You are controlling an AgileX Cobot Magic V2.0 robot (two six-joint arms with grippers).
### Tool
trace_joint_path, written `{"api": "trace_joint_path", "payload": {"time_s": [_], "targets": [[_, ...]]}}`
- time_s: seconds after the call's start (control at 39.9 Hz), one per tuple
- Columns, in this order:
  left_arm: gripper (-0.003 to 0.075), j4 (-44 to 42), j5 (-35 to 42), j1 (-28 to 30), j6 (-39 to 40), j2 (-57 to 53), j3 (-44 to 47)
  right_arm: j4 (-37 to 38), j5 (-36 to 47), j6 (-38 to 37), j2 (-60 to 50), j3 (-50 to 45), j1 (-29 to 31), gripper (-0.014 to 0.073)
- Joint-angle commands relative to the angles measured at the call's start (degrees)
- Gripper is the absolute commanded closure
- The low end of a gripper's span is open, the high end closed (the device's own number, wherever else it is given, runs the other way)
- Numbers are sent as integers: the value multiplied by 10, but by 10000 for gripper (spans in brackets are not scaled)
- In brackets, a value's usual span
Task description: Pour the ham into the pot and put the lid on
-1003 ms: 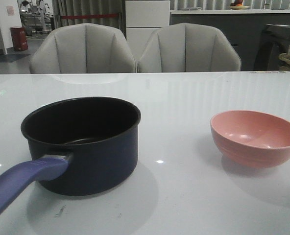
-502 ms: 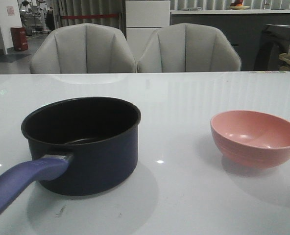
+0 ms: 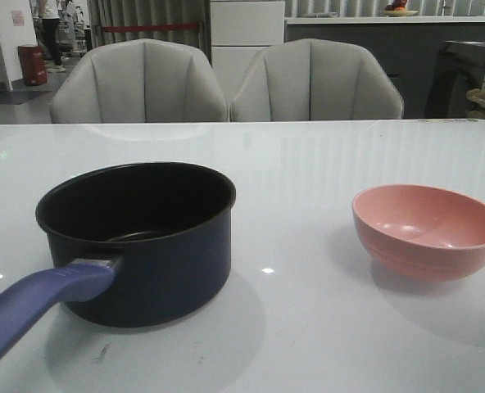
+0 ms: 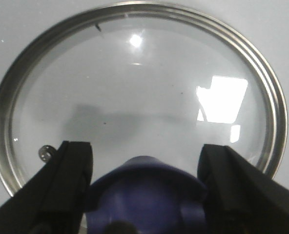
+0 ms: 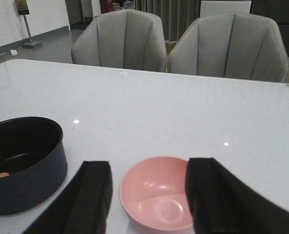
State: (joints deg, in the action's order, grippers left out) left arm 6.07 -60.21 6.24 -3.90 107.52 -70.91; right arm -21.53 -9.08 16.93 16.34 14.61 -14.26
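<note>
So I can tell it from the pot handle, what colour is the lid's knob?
Dark blue, on the lid; its knob shows best in the left wrist view.

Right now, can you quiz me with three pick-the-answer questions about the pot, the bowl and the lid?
1. Where is the bowl?
A. right of the pot
B. inside the pot
C. on a chair

2. What colour is the bowl?
A. green
B. pink
C. black

3. What is the left hand doing?
A. squeezing the bowl
B. lifting the pot
C. open around the lid knob

Answers: 1 A, the front view shows it on the table to the pot's right. 2 B, its inside and outside are pink. 3 C, both fingers stand apart beside the blue knob.
</note>
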Motion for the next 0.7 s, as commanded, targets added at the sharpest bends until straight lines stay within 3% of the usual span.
{"api": "trace_joint_path", "payload": {"time_s": [0.0, 0.3, 0.68], "targets": [[507, 12, -15, -3, 1, -13, -5, -5, 46, 6, 3, 15, -1, 139], [598, 12, -29, -3, 1, -16, -5, -5, 47, 6, 3, 15, -2, 139], [598, 7, -38, -3, 1, -53, -15, -5, 50, 6, 3, 15, -2, 139]]}}
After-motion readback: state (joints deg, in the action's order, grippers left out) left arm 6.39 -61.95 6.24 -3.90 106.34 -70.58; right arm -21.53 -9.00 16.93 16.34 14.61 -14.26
